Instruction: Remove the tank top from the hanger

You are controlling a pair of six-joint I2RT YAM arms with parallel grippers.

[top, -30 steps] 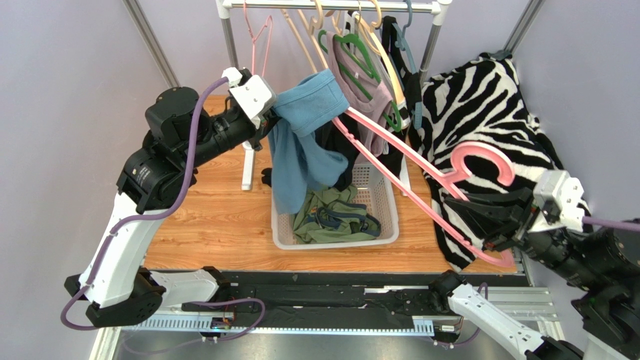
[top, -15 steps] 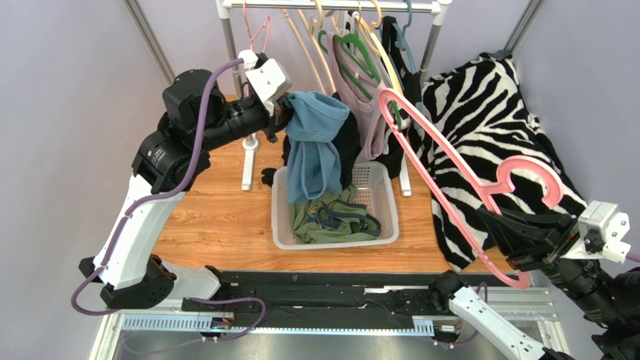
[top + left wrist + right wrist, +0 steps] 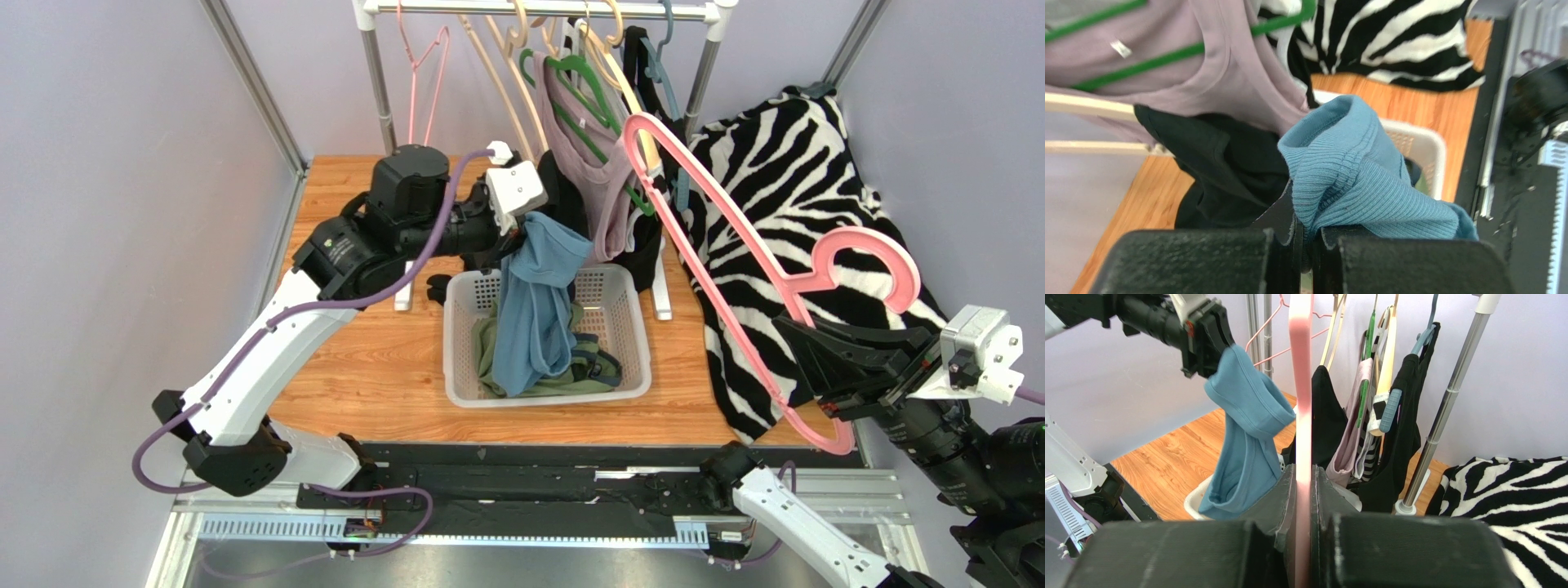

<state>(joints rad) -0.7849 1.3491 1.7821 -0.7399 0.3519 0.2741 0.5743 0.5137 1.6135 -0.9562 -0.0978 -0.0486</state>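
The left hand [image 3: 525,230] is pinched shut on the ribbed blue top [image 3: 536,306], which hangs limp and free of the hanger over the perforated white basket [image 3: 552,399]. The right hand [image 3: 1303,502] clamps the stiff, smooth pink hanger [image 3: 1301,386]. Lowering the top before releasing it should let the soft knit fold inside the rim.

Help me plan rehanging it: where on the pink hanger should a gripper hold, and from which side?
Probably the stretch beside its hook, where the right gripper is shut on the pink hanger. Come at its flat faces, so the jaws close across the thin section; the right wrist view shows it edge-on and narrow.
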